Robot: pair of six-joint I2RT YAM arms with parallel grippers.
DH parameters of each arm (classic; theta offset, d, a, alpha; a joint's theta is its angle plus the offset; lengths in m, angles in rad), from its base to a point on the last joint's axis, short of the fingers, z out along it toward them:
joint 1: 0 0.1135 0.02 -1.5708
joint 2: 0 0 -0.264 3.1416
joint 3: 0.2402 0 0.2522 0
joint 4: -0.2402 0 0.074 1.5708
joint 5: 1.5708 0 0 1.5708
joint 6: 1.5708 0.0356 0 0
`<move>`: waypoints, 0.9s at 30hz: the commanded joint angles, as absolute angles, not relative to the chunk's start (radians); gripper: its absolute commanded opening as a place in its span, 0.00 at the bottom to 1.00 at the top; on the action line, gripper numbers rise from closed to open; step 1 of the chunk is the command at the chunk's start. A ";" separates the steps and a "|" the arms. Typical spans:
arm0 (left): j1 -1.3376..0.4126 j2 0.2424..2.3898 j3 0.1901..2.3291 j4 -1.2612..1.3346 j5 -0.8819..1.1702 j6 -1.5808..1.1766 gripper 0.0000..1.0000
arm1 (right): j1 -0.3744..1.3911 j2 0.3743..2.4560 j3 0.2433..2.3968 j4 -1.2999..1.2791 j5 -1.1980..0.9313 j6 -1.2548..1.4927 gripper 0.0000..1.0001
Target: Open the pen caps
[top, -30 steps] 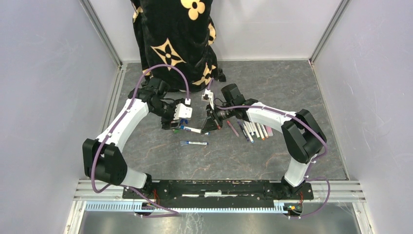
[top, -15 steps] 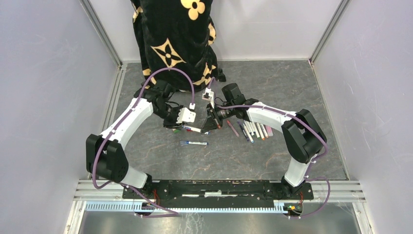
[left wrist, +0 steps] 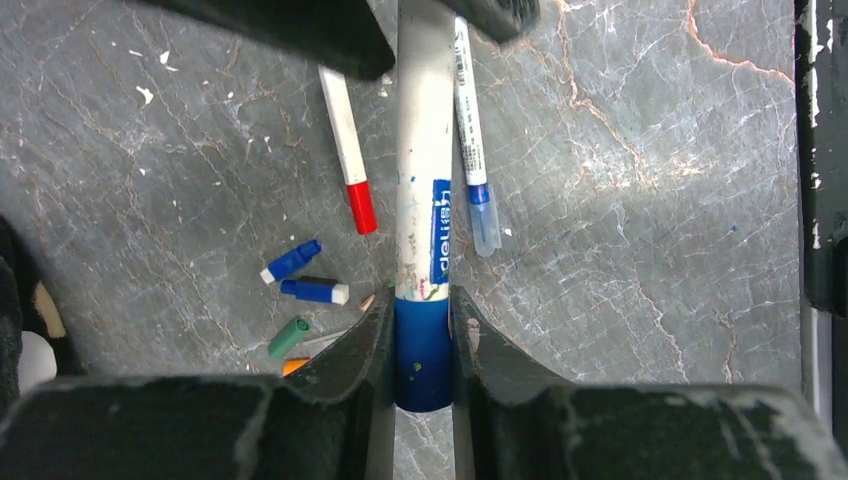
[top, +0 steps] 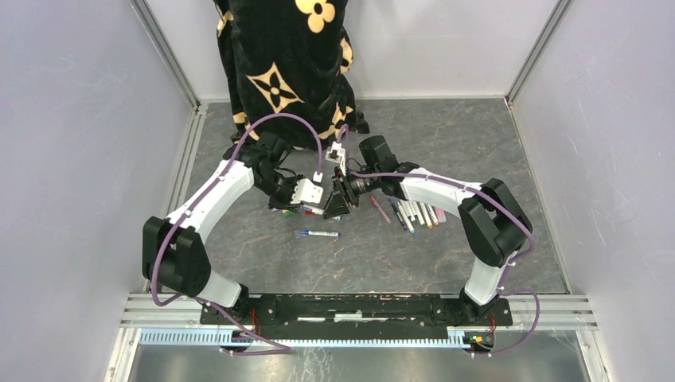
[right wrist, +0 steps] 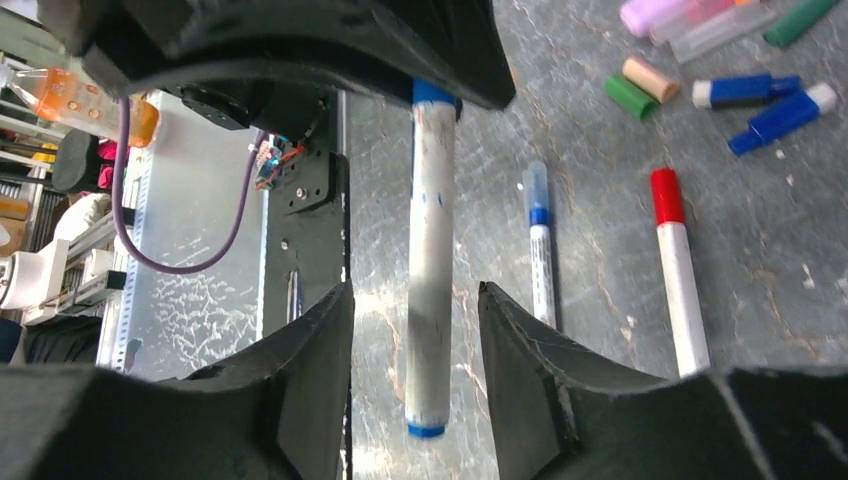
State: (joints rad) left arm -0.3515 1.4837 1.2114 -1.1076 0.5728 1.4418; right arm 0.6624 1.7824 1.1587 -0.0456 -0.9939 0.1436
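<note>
A white-barrelled pen (left wrist: pixel 425 150) is held off the table between my two grippers. My left gripper (left wrist: pixel 423 340) is shut on its blue pen cap (left wrist: pixel 423 352). In the right wrist view the same pen (right wrist: pixel 432 270) hangs between the fingers of my right gripper (right wrist: pixel 415 340), which stands open and clear of the barrel on both sides. From above, the left gripper (top: pixel 306 193) and right gripper (top: pixel 336 199) nearly meet mid-table. Loose caps lie on the table: two blue caps (left wrist: pixel 292 260) (left wrist: pixel 315 290), a green cap (left wrist: pixel 288 337) and an orange cap (left wrist: pixel 292 365).
A red-tipped pen (left wrist: pixel 350 130) and a thin blue pen (left wrist: pixel 472 150) lie under the grippers. The blue pen (top: pixel 317 234) lies nearer the bases. A row of several pens (top: pixel 414 212) lies to the right. A black flowered cloth hangs at the far edge.
My left gripper has moved right and closed on the blue cap. My right gripper, shut before, has opened and let go of the barrel.
</note>
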 commanded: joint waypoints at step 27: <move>-0.246 1.631 1.326 -0.973 0.384 1.468 0.02 | 0.531 1.698 1.024 -0.236 -0.756 -0.020 0.00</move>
State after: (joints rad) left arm -0.2287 1.6196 1.3254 -1.0409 0.3794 1.4788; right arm 0.5400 1.7687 1.0134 -0.1490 -0.8509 0.0620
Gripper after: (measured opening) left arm 0.270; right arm 0.190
